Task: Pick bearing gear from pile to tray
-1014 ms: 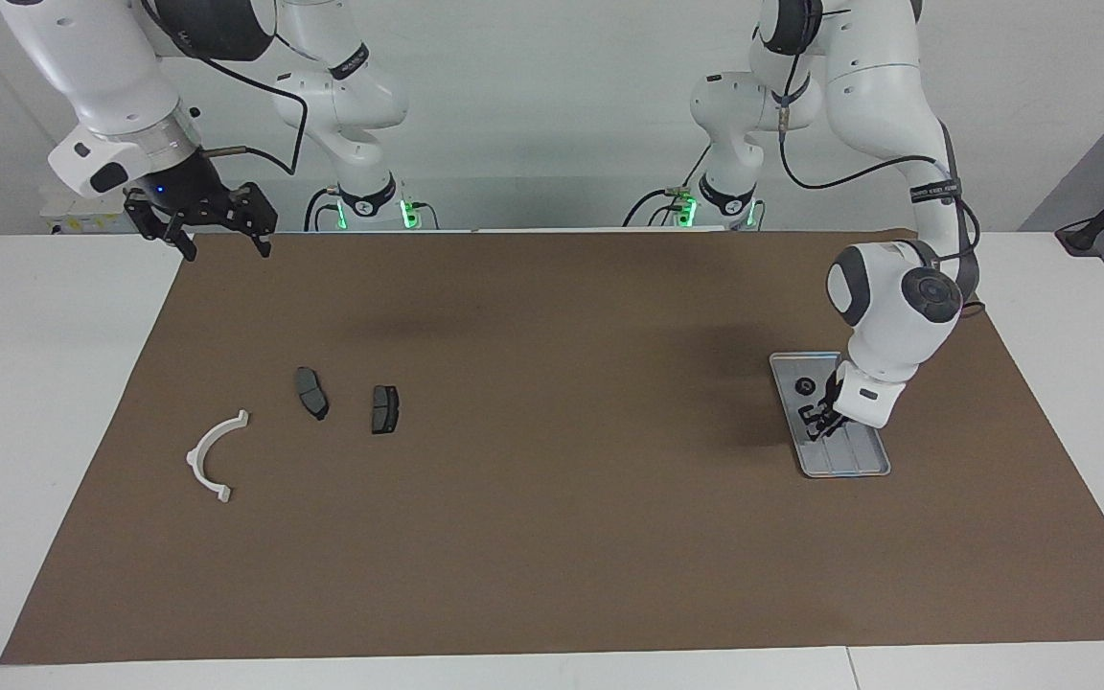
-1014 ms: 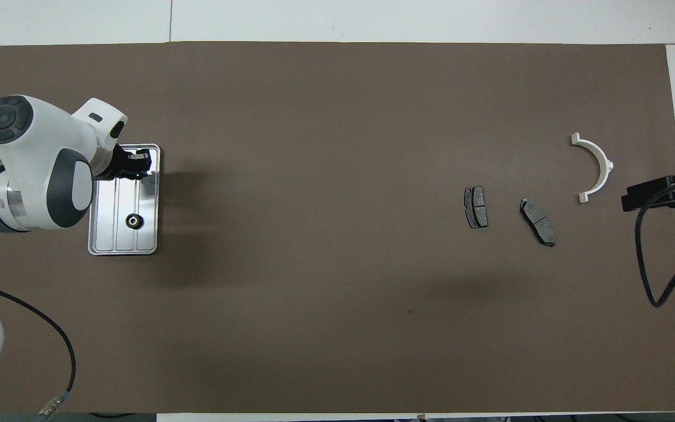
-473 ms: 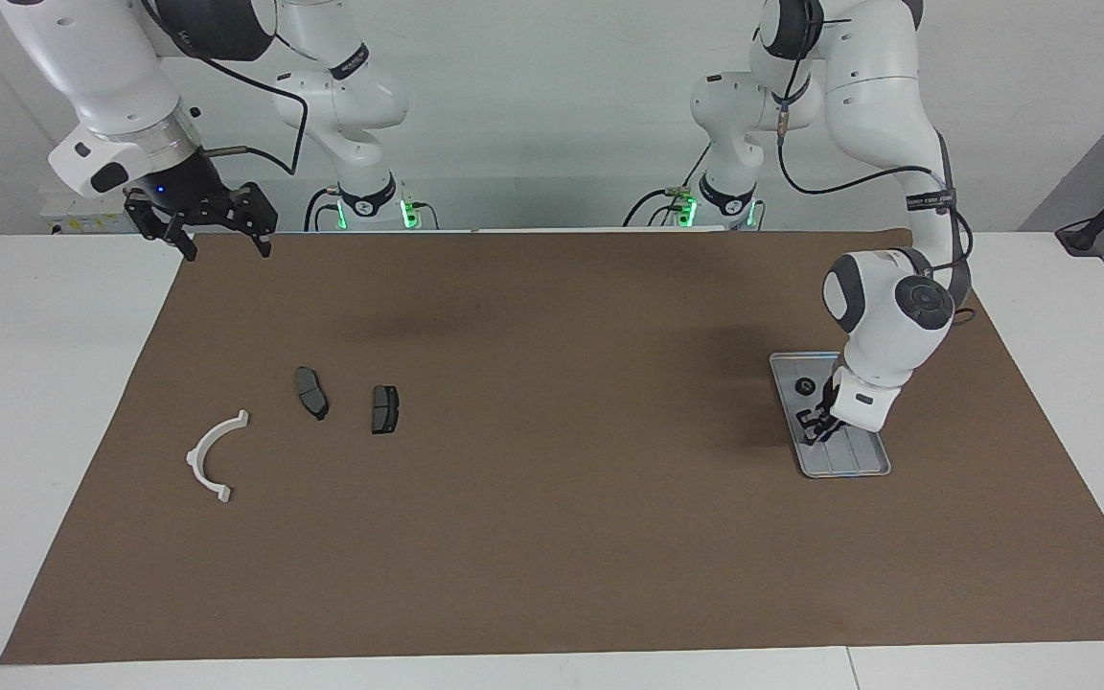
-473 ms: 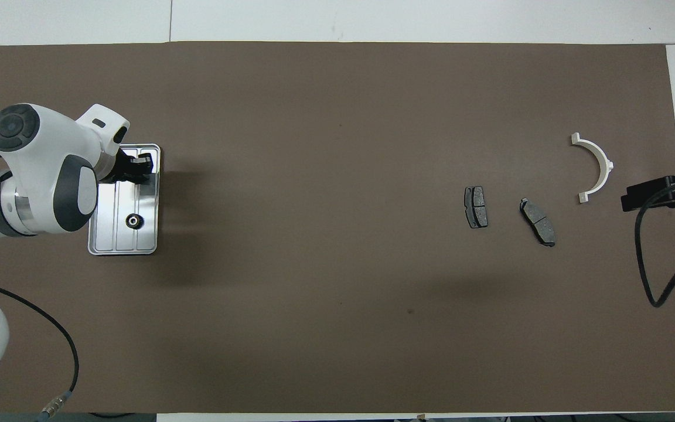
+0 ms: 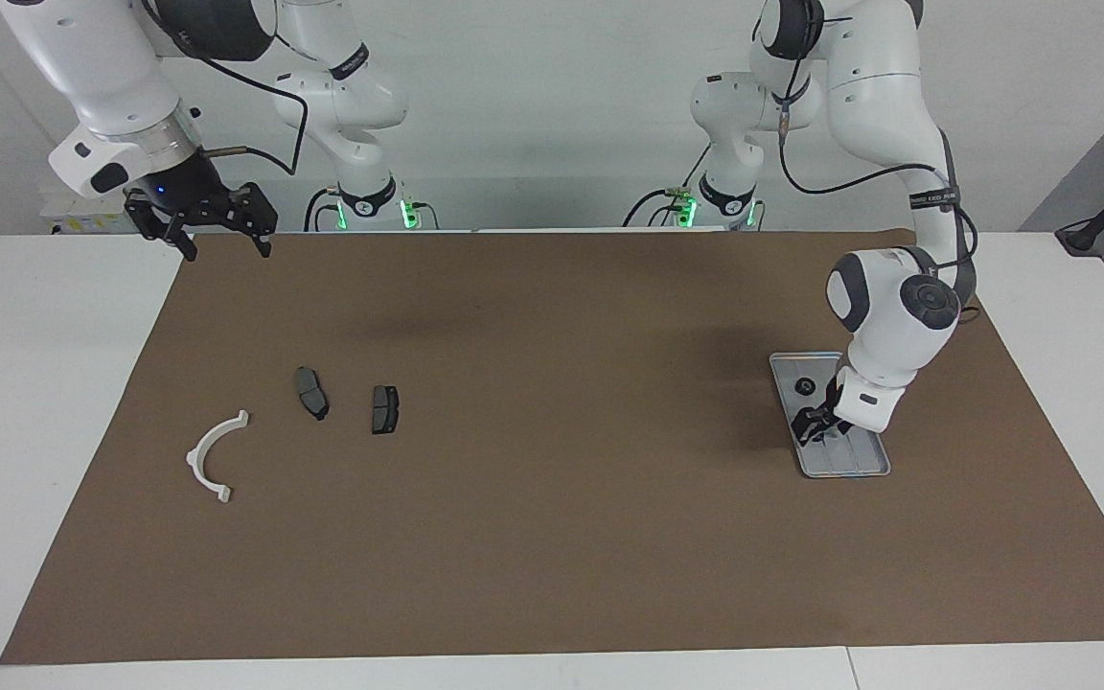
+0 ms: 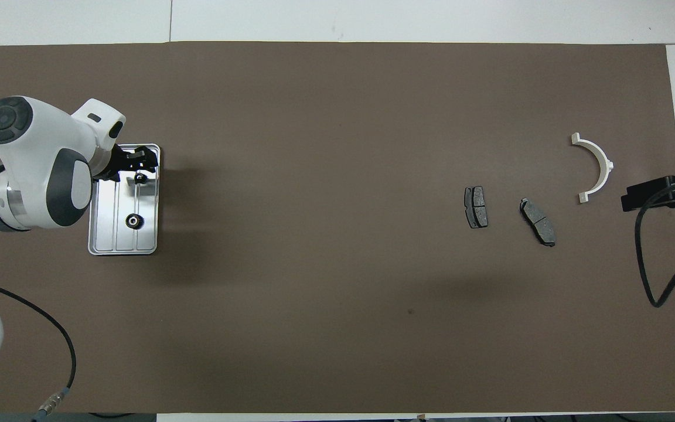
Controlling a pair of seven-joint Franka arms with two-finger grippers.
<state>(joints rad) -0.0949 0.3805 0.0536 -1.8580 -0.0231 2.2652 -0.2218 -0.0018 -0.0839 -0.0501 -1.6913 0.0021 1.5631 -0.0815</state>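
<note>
So the bearing gear (image 6: 133, 221) is a tiny black round thing with a toothed edge and a pale centre. It's lying flat in the tray (image 6: 109, 231), in the half nearer the robots.

That tray is a flat silver-grey metal rectangle with rounded corners, a low rim and faint lengthwise ridges. It's way bigger than the parts and sits on the brown mat (image 5: 552, 537) toward the left arm's end of the table.

A second small dark round piece (image 6: 138, 176) lies in the tray too, farther from the robots than the gear and right by the tool's tips. Can't tell if it's touching them.

The left gripper (image 5: 813, 428) is down low over the farther half of the tray, arm bent over it. It's spread open.

The right gripper (image 5: 224, 244) hangs over the mat's edge at the right arm's end, waiting, with its fingers spread and nothing between them.

The rest of the pile is at that same end of the mat, well apart from the tray. The white half-ring bracket (image 5: 212, 455) lies flat. Two dark grey brake pads (image 5: 311, 392) (image 5: 384, 409) lie close together beside it, a bit nearer the robots and not touching each other.
</note>
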